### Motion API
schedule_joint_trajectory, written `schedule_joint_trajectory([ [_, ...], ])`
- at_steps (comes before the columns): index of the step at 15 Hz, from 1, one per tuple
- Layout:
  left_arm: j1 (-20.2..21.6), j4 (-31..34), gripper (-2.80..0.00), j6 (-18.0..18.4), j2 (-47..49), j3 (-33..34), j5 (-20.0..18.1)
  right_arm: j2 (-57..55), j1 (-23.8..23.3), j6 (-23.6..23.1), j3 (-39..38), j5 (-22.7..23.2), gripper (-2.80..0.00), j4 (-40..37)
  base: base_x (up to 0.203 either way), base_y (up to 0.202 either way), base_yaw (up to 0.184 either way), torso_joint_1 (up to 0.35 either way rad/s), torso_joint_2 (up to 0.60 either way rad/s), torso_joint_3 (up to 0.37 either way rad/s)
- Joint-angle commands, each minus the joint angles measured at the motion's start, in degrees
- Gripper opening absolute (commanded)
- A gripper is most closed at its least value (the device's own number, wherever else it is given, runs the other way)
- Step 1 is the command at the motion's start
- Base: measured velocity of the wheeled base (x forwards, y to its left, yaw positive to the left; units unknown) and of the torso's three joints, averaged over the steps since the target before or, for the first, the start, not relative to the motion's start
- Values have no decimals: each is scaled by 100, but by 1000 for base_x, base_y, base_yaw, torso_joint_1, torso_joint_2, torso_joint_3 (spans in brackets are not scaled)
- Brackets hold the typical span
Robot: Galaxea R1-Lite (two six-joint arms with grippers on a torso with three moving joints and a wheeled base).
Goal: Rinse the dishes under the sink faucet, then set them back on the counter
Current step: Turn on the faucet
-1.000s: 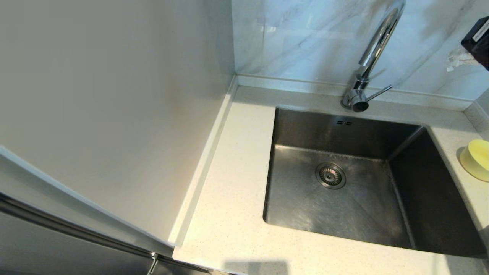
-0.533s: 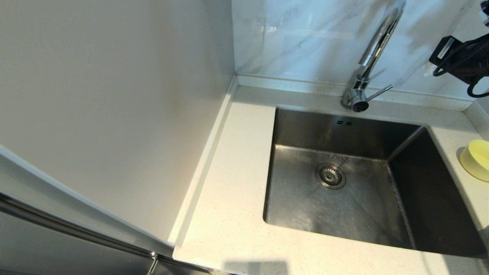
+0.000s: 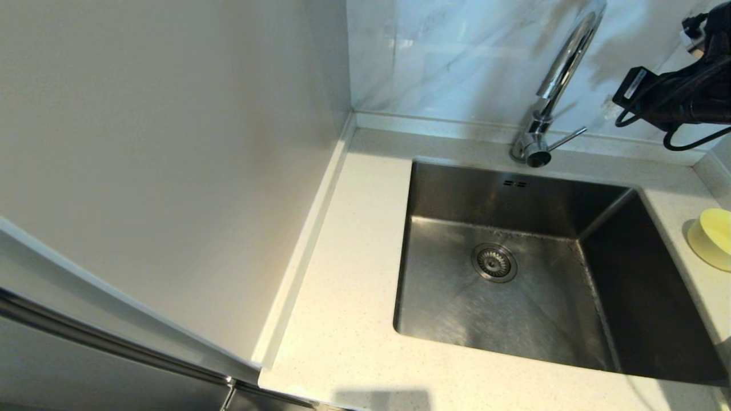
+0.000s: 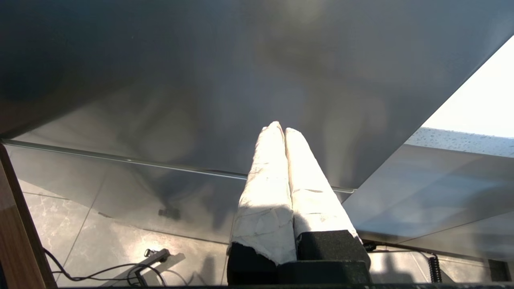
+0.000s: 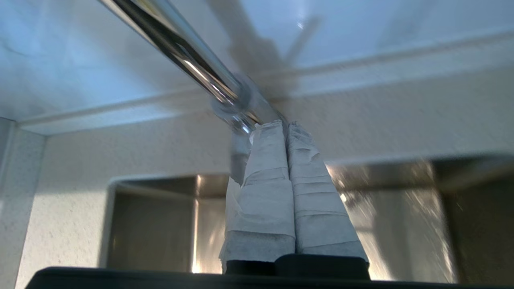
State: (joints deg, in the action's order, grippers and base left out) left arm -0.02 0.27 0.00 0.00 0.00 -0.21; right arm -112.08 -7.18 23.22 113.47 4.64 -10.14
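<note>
The chrome gooseneck sink faucet (image 3: 562, 74) stands behind the steel sink (image 3: 531, 319), its thin lever (image 3: 568, 138) pointing right. My right arm (image 3: 674, 97) reaches in from the upper right, level with the faucet's neck. In the right wrist view my right gripper (image 5: 286, 124) is shut and empty, its taped tips close in front of the faucet's (image 5: 188, 52) lower neck. The pale-yellow bowl (image 3: 711, 237) sits on the counter (image 3: 348, 285) at the right edge. Chopsticks and plate are out of view. My left gripper (image 4: 281, 127) hangs shut below counter height, holding nothing.
A tall white side panel (image 3: 171, 171) walls off the counter's left. Grey-veined marble tiles (image 3: 457, 57) rise behind the faucet. The drain strainer (image 3: 494, 262) lies in the sink floor. A steel appliance front (image 3: 85, 365) is at the lower left.
My right arm has come further in from the upper right edge, moving left toward the faucet. The bowl and the faucet lever have not moved.
</note>
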Motion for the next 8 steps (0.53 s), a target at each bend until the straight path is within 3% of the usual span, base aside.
schedule_joint_trajectory([
  [1, 2, 0, -280, 0, 0, 0, 3, -195, 20, -14, 0, -19, -280, 225, 0, 0, 0, 0, 0, 0],
  [8, 2, 0, -280, 0, 0, 0, 3, -538, 50, -98, 0, -167, -280, 490, 0, 0, 0, 0, 0, 0],
])
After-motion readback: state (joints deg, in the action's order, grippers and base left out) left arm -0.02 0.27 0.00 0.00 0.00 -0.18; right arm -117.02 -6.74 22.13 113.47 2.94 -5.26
